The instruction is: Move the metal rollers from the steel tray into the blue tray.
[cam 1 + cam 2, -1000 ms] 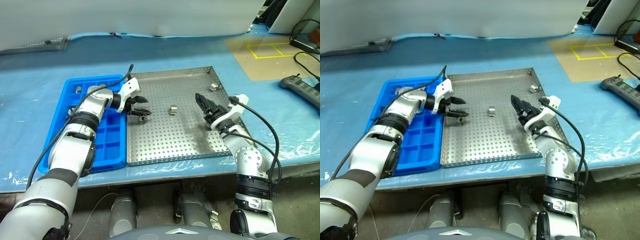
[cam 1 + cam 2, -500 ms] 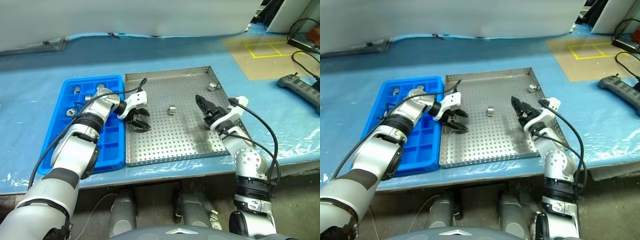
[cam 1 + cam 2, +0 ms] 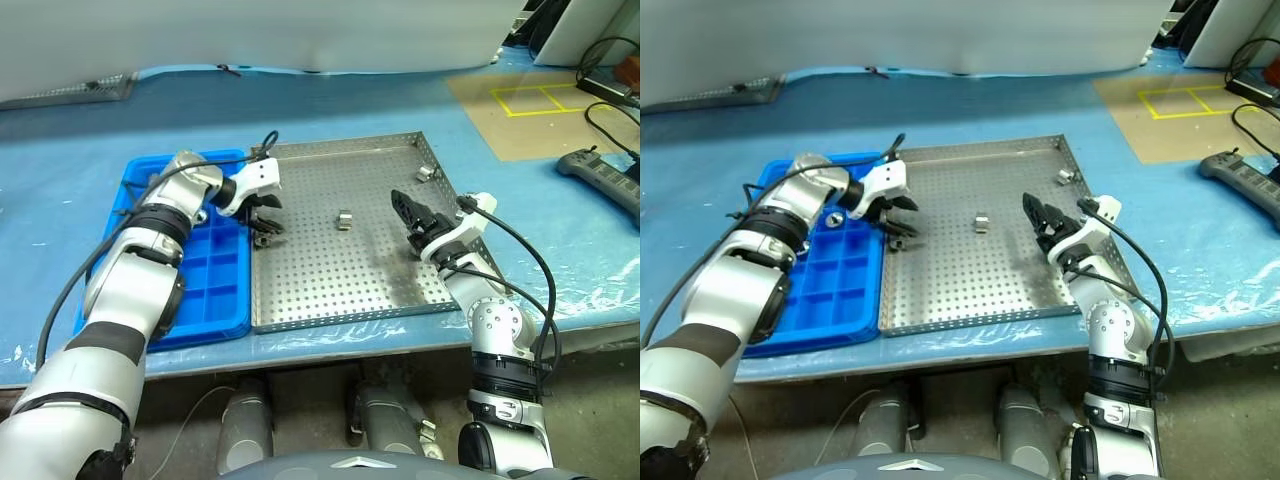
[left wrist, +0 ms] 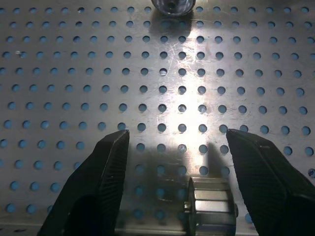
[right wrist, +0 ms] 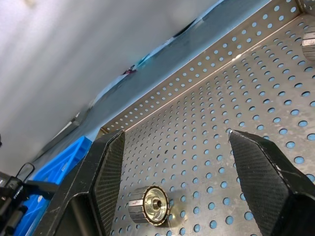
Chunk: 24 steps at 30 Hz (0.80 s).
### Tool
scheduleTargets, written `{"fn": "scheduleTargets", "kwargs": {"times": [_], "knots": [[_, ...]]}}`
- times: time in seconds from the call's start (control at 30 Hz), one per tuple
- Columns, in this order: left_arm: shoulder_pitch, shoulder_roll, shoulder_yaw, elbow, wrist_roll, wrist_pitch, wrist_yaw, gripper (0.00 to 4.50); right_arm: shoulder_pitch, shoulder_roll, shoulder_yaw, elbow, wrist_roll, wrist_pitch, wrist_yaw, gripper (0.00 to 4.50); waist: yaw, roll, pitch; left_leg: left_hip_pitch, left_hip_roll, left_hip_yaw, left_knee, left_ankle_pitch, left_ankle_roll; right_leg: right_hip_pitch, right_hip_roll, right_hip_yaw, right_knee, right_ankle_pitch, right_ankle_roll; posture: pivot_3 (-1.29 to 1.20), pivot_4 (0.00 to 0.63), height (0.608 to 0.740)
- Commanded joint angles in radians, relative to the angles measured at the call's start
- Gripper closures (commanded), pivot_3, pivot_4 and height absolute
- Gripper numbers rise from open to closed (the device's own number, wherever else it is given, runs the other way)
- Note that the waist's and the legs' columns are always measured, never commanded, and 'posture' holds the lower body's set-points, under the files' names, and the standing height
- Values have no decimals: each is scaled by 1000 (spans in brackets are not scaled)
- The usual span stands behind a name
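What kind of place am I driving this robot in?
Probably a workshop or factory test bench: a workbench under a blue plastic sheet, a perforated steel tray of small metal rollers, a compartmented blue tray, and yellow tape marks on the surface.

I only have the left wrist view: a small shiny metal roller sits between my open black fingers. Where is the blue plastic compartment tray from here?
Observer: The blue tray lies directly beside the perforated steel tray, on the robot's left, close to the left gripper.
Operator: How many rollers are on the steel tray?
Observer: Three: the roller by the left gripper, the middle roller and the corner roller at the far right.
Operator: Is the other arm in the way?
Observer: No. The right gripper hovers open over the tray's right side, holding nothing.
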Motion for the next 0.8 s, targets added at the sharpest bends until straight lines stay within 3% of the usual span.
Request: {"fn": "scheduleTargets", "kwargs": {"times": [0.03, 0.47, 0.57, 0.7, 0.8], "knots": [[-58, 32, -4, -8, 14, 11, -44, 1190, -18, 1, 1, -9, 0, -19, 13, 974, 1, 0, 0, 0, 0, 0, 0, 0, 0, 0, 0, 0, 0, 0, 0, -337, 150, 740], [65, -14, -106, 8, 108, -5, -71, 1190, -14, 11, 7, 4, -21, -36, 18, 974, -3, 0, 0, 3, 0, 0, 0, 0, 0, 1, 0, 1, 1, 0, 0, -348, 150, 740], [65, -34, -127, 26, 139, -7, -49, 1783, -14, 10, 8, 5, -28, -39, 16, 974, 0, 0, 0, 5, 0, 0, -1, 0, -1, 3, 0, 1, 1, 0, 0, -351, 150, 740], [55, -42, -130, 32, 153, -12, -17, 3099, -11, 9, 5, -2, -29, -38, 14, 974, 0, 0, 0, 10, 0, 0, -1, 0, 0, 8, -2, 2, 1, 0, 0, -359, 150, 740], [33, -61, -80, 34, 108, 4, 27, 3272, -8, 11, 0, -2, -27, -38, 15, 974, 0, 0, 0, 10, -1, 0, -1, 0, 0, 9, -3, 2, 1, 0, 1, -348, 150, 740]]}}
